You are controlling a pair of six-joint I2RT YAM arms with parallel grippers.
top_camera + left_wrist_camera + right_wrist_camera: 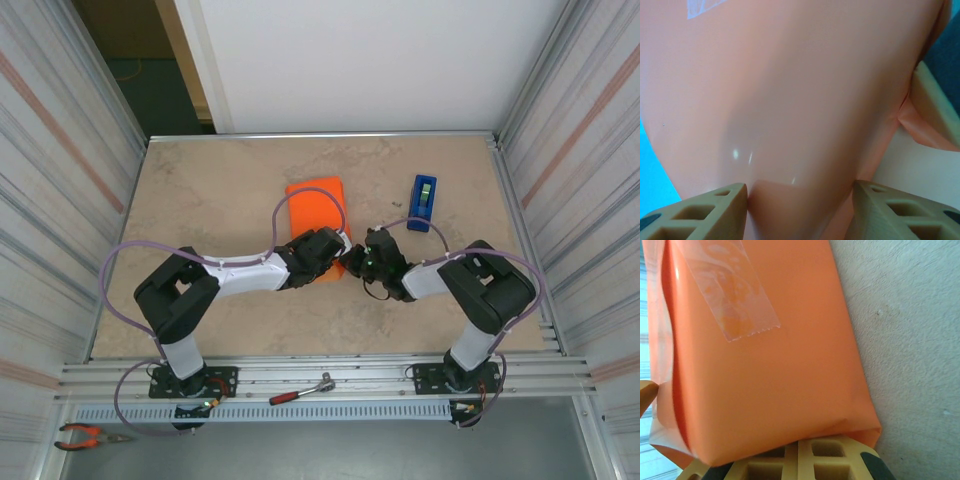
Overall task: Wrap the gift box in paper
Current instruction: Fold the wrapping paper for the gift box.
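Right gripper (800,462) is closed on nothing, tips butted against the parcel's near end; left gripper (800,210) straddles that end half-spread with orange paper (318,205) filling the gap (pinching or just touching, cannot tell). That end fold looks untaped, so either arm backing off would likely let it spring open, and a hard shove could tear the sheet. Gift box sits hidden inside the paper at the middle of the table (200,200), one tape strip (732,290) on top; overpushing would skid it left, away from the blue tape dispenser (423,203).

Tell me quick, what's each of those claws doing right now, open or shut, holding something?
Left gripper: closed on the paper, gripping the wrapped end.
Right gripper: shut, nothing seen between its fingers, tips at the paper's edge.
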